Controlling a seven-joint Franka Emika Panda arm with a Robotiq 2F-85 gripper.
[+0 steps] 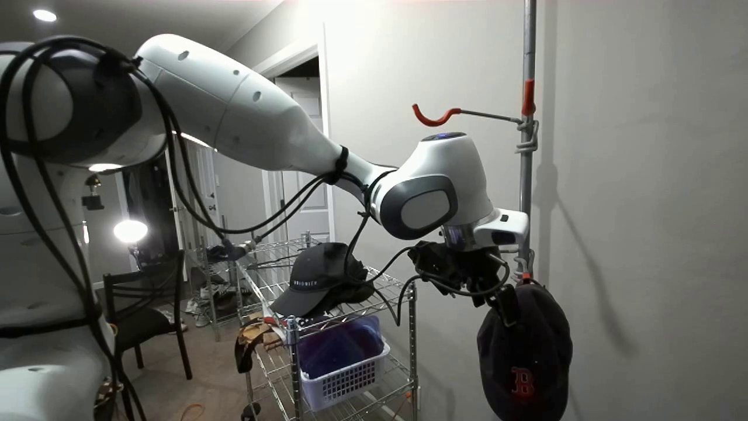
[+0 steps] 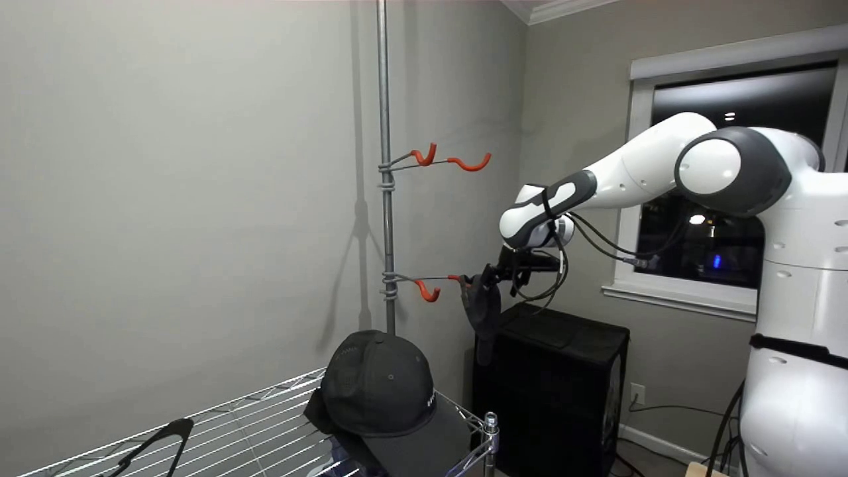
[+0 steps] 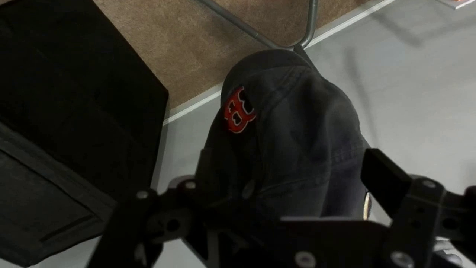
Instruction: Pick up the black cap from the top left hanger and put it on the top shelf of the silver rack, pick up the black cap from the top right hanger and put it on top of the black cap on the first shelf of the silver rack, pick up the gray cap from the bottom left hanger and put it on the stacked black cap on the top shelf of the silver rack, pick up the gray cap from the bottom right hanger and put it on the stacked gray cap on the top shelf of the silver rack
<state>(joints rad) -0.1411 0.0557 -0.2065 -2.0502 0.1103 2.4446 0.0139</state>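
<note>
Wall [image 3: 412, 111] backed dark cap [image 3: 301, 123], wrist-view twelve o'clock of tool [image 3: 288, 160]. Fingers [image 3: 385, 178] stood apart, contact unclear; cap looked light, crown soft, pinchable.

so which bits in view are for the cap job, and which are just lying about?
Job: tool, dark cap with red B, stacked dark caps, silver rack, red-tipped hooks.

Just around: lavender basket, black chair, lit lamp, black box.

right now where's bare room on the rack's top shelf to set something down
In an exterior view, bare wire on the top shelf runs between the stacked black caps and a black angular piece. By the corner post, the caps crowd it.
</note>
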